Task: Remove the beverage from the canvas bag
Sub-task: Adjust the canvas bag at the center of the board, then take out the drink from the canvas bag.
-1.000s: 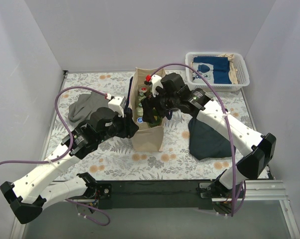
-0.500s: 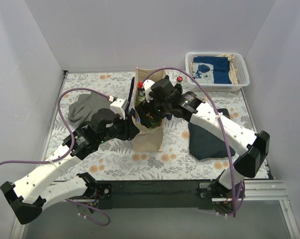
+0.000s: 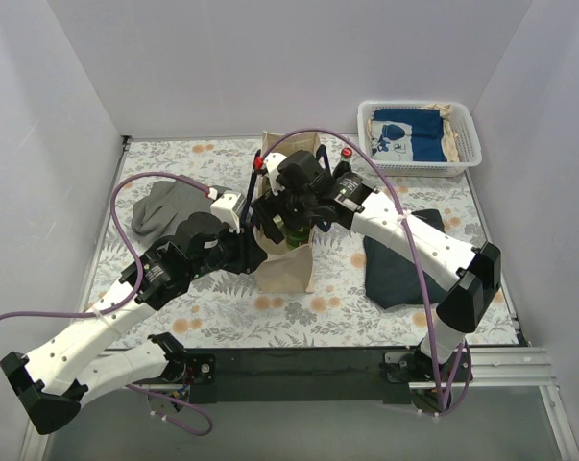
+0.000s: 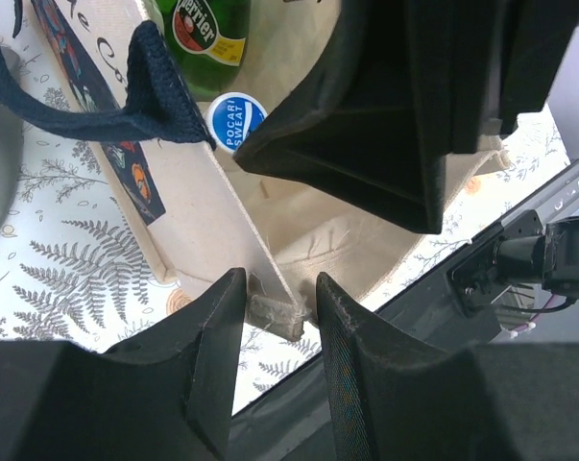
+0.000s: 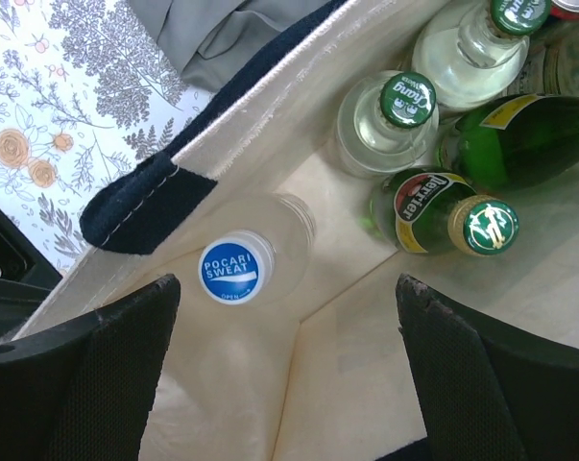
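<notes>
We've got the left hand point(image 4: 279, 293) clamped on a wall of the tall cream-beige canvas bag with dark navy handles point(image 4: 212, 226), one finger on each side of the fabric edge. The canvas bag stands upright mid-way across the floral-print desk point(image 3: 222, 319).

The right hand point(image 5: 287, 322) hangs over the bag's open mouth with its fingers spread wide and nothing between them.

We count every beverage but one as inside the bag:
- The clear plastic bottle with a blue-and-white Pocari Sweat cap point(image 5: 235, 270) sits against the wall by a navy handle.
- The green glass Perrier bottle point(image 5: 433, 211) is beside it.
- The clear bottles with green caps point(image 5: 407, 101) are further in.

Around the bag we see a grey cloth point(image 3: 164, 206) to the left, a dark navy cloth point(image 3: 399, 274) to the right, and a white plastic basket point(image 3: 416, 167) in the far right corner.
</notes>
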Controlling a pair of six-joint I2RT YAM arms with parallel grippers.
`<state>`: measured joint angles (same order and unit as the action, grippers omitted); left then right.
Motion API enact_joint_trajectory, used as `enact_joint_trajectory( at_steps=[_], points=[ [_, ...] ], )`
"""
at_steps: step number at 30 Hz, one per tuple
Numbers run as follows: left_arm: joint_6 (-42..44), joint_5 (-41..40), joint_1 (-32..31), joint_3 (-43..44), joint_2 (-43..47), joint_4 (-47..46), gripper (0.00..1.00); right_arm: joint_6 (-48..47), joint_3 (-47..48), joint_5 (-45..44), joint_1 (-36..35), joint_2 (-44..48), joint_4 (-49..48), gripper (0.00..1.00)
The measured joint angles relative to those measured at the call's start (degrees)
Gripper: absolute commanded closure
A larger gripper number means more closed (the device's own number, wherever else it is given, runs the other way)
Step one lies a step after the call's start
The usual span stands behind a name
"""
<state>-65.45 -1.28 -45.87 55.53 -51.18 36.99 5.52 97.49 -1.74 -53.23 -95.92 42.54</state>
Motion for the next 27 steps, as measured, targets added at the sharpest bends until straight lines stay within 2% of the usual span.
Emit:
enact_joint_trajectory(
  at_steps=[7, 9, 11, 19, 27],
  points=[
    [-0.39, -0.66, -0.02, 0.0, 0.0, 0.31, 0.66, -0.26, 0.24, 0.22, -0.68, -1.57, 0.26, 0.11],
    [-0.48, -0.85, -0.02, 0.0, 0.0, 0.31, 0.66, -0.26, 0.24, 0.39, -0.9, -1.86, 0.35, 0.16],
    [-0.59, -1.05, -0.02, 0.0, -0.02, 0.31, 0.66, -0.39, 0.26, 0.44, -1.07, -2.01, 0.55, 0.26],
    [-0.66, -1.31, -0.02, 0.0, -0.15, 0.28, 0.65, -0.76, 1.73, 1.75, -1.62, -2.86, 1.09, 0.27],
    [-0.81, -1.53, -0.02, 0.0, -0.79, 0.31, 0.63, -1.03, 2.82, 3.65, -2.27, -5.38, 1.27, 0.34]
  ],
)
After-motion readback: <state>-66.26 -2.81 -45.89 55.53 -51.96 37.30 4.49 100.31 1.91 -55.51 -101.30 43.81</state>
